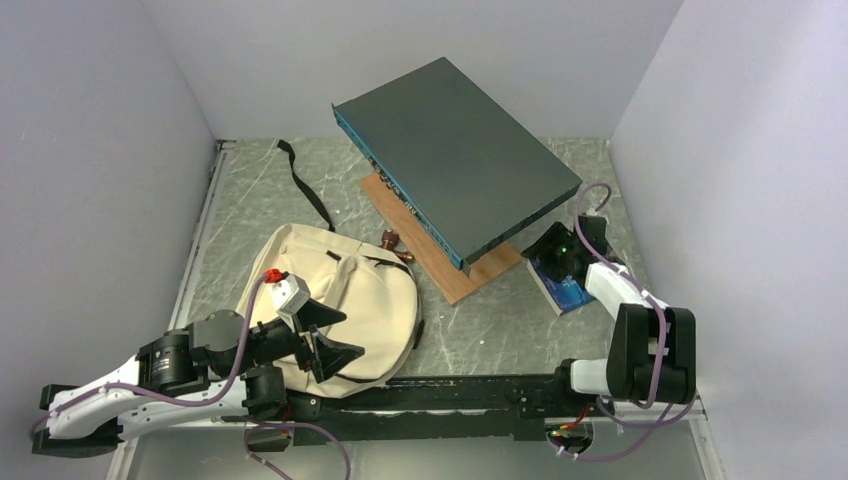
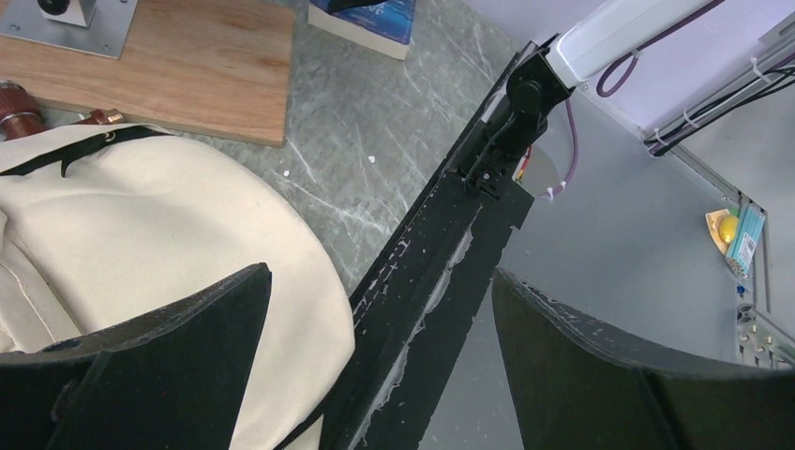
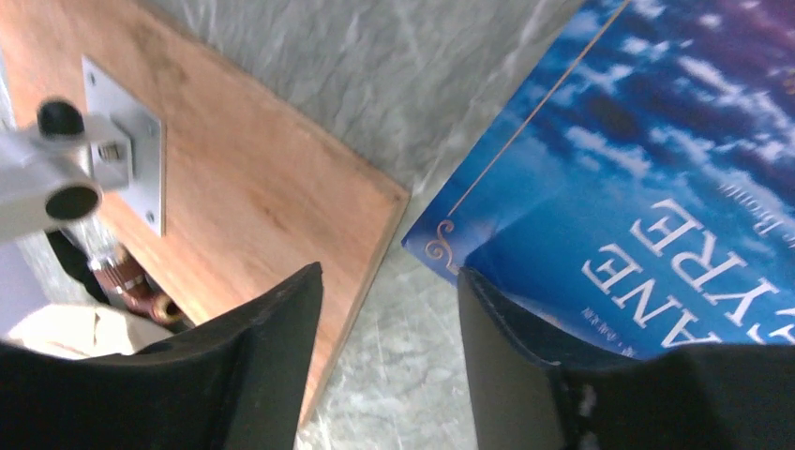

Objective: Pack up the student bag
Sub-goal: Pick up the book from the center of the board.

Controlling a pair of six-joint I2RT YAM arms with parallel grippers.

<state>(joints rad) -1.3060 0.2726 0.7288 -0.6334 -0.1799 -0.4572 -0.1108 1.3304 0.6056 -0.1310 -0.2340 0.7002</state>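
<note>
Right claw (image 3: pixel 389 277) spread at the blue book (image 3: pixel 637 169) titled "JANE EYRE"; left claw (image 2: pixel 382 277) spread above student bag (image 2: pixel 141 216).

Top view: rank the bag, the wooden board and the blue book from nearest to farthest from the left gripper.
1. Bag: lies right under the left gripper, on the left side.
2. Wooden board: centre, off to the gripper's right, beneath the grey box.
3. Blue book: farthest, over on the right side.
</note>
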